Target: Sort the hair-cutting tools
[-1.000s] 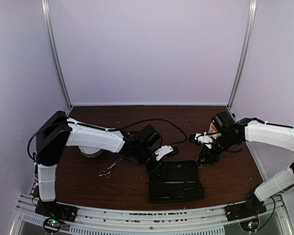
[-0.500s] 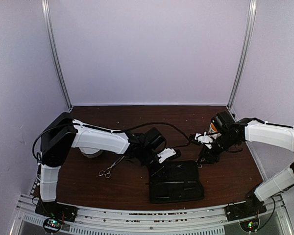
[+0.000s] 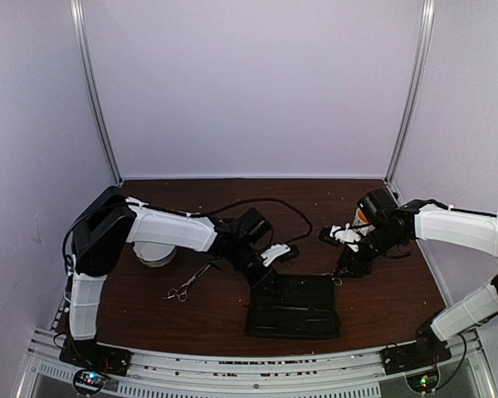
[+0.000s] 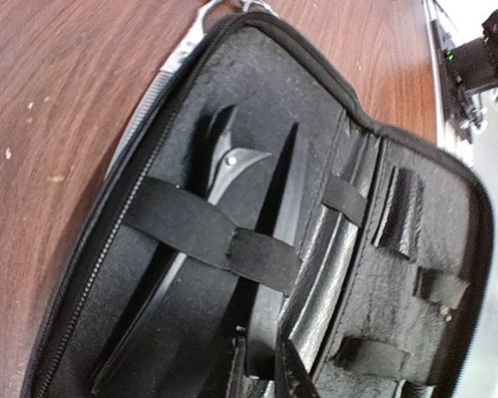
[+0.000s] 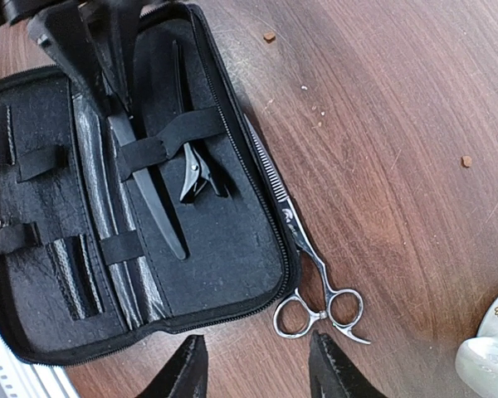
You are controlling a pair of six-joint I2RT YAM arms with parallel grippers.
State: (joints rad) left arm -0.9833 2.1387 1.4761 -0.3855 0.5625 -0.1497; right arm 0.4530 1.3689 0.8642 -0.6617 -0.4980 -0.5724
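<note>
The black zip case (image 3: pixel 292 307) lies open near the front. Under its elastic strap sit a black hair clip (image 4: pixel 228 162) (image 5: pixel 195 178) and a long narrow black piece (image 4: pixel 289 186) (image 5: pixel 145 186). My left gripper (image 3: pixel 267 275) (image 4: pixel 263 369) reaches into the case, its jaws narrowed round the near end of that long piece. One pair of silver scissors (image 3: pixel 185 287) lies on the table left of the case. Another pair (image 5: pixel 303 240) (image 3: pixel 336 280) lies against the case's back edge. My right gripper (image 5: pixel 261 369) (image 3: pixel 347 267) hovers open just short of its ring handles.
A white bowl (image 3: pixel 155 254) stands at the left, partly behind my left arm. A white object with a small flower print (image 5: pixel 490 352) shows at the corner of the right wrist view. A black cable (image 3: pixel 266 205) loops over the table behind the case.
My left gripper's jaws have drawn together inside the case, and its wrist has pulled back a little to the left. The case has shifted slightly left. The right arm has stayed still.
</note>
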